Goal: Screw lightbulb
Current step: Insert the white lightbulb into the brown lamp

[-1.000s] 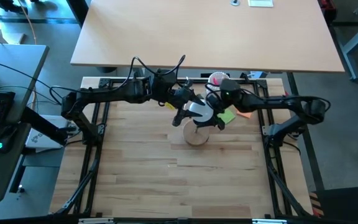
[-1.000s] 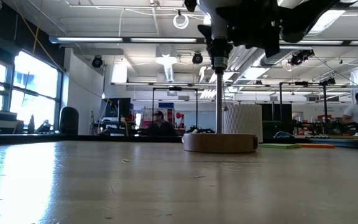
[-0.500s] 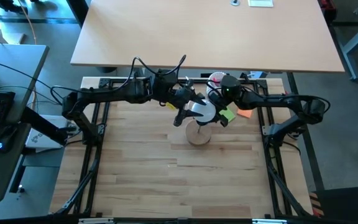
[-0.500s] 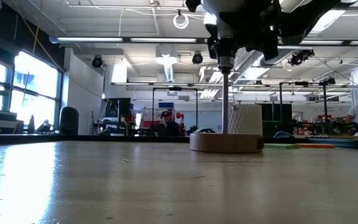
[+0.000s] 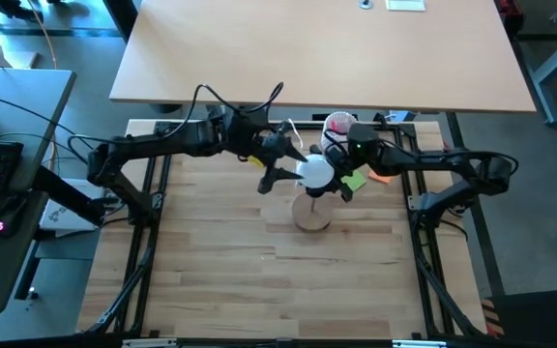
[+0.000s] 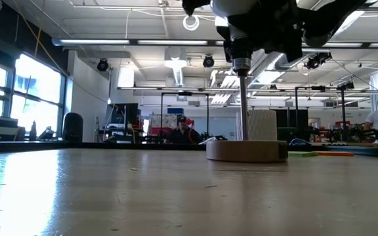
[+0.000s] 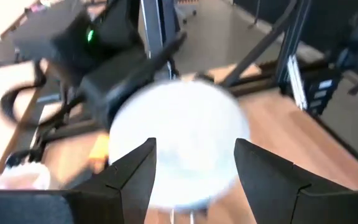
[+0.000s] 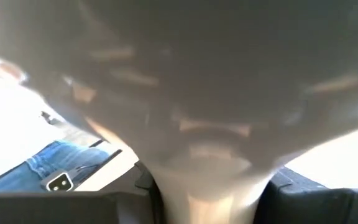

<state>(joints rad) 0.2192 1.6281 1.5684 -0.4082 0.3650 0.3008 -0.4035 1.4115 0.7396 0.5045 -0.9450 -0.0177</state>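
i am working on the screwing step. the bulb (image 5: 314, 172) is sitting up on top of the stand (image 5: 310, 212), near the back middle of the table (image 5: 220, 261). in the low view its silver base (image 6: 241, 62) is at the top of the thin pole (image 6: 242, 105), right where the socket is. i cannot tell if it is all the way in.

the bulb is standing straight up. its round end is pointing to the ceiling and its narrow screw end is pointing down at the stand. its long line is running up and down, in line with the pole.

my left gripper (image 5: 283, 170) is beside the bulb on its left. its fingers (image 7: 132, 177) are apart, one on each side of the round part, and i am not sure they are touching it. my right gripper (image 5: 339, 180) is on the other side, very close around the bulb. the bulb is filling its whole view (image 8: 197, 93), so i cannot tell if its fingers are squeezing yet.

next, i think i need a soft, firm hold on the round part. then i need to turn it around its up-and-down line, while the stand is staying put. i must be keeping it straight, or the thread may be going in crooked.
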